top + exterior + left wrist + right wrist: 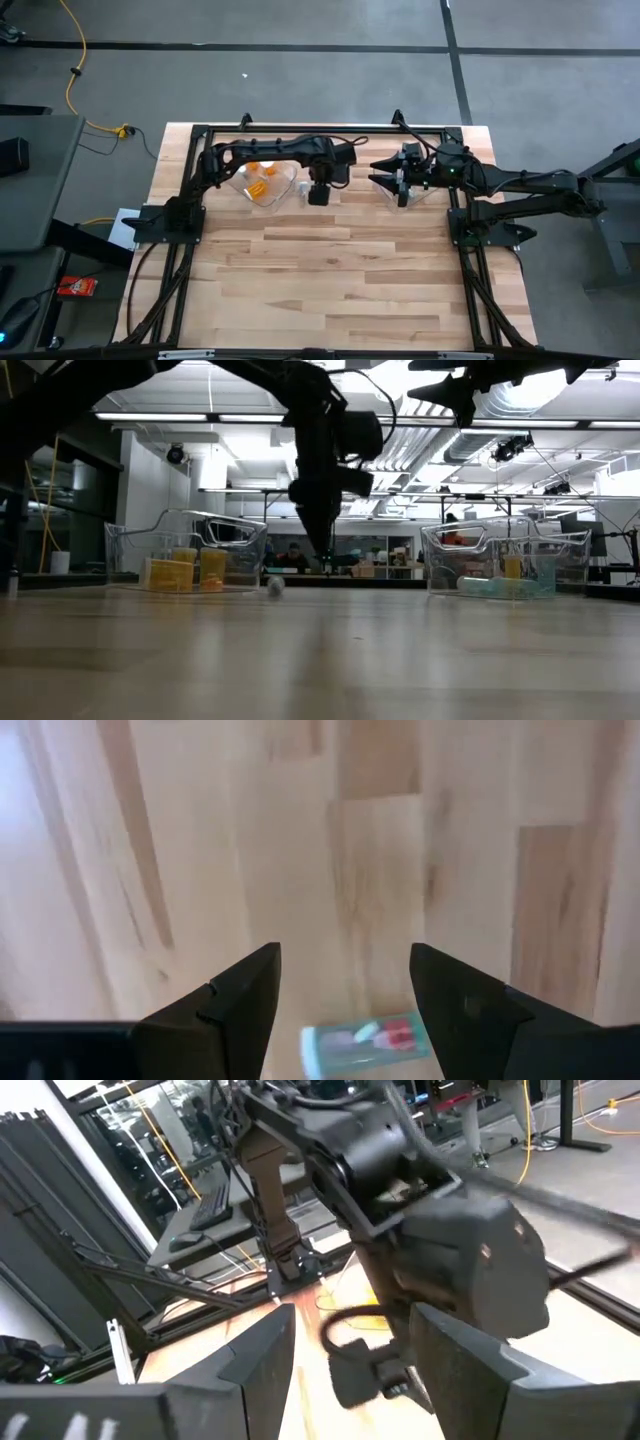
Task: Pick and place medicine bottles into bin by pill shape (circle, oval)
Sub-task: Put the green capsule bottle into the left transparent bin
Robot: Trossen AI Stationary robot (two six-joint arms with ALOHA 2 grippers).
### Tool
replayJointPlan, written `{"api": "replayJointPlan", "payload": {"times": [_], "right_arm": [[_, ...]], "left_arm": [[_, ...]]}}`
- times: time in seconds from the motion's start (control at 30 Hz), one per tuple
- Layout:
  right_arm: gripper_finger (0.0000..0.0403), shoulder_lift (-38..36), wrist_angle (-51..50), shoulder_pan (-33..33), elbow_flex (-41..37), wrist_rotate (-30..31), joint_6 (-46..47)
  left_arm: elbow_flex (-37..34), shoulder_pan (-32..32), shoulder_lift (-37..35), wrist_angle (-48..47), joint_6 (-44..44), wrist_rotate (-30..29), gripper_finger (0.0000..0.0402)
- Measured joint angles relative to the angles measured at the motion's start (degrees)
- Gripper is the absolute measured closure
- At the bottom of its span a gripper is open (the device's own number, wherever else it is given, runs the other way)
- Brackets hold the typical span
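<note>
A small pale teal medicine bottle (365, 1045) with a white cap lies on its side on the wooden table; the low view shows it (275, 585) beside the left bin. My left gripper (345, 955) points down above it, open, its fingers clear of the bottle and of the table (326, 560). A clear left bin (240, 185) holds orange bottles (185, 570). A clear right bin (505, 530) holds a teal bottle (495, 587) and an orange one (512, 567). My right gripper (378, 172) hovers high over the right bin, level, open and empty (350, 1315).
The two bins stand side by side near the table's far edge, with my left arm (400, 1200) between them. A black frame (320, 128) runs round the table. Bare wood (330, 280) stretches over the near half.
</note>
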Motion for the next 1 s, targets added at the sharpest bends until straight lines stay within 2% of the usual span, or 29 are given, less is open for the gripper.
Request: {"api": "replayJointPlan", "payload": {"times": [0.2,0.3,0.6,0.83,1.0], "right_arm": [[0.0210,0.00,-0.56,0.00,0.00,0.02,-0.10],[0.0210,0.00,-1.30,0.00,0.00,0.01,-0.15],[0.0210,0.00,-4.97,0.00,0.00,0.02,-0.12],[0.0210,0.00,-5.62,0.00,0.00,0.02,-0.19],[0.0210,0.00,-5.64,0.00,0.00,0.00,-0.07]], "left_arm": [[-0.03,-0.50,-1.47,-4.73,15.93,-0.59,0.0190],[-0.41,-0.51,-1.53,-6.13,19.36,-1.25,0.0190],[-7.61,-1.00,-1.60,-9.25,20.14,-7.15,0.0190],[-10.94,-2.91,-1.75,-2.64,20.20,-10.30,0.0190],[-12.41,-2.91,-1.47,-2.20,22.40,-11.97,0.0190]]}}
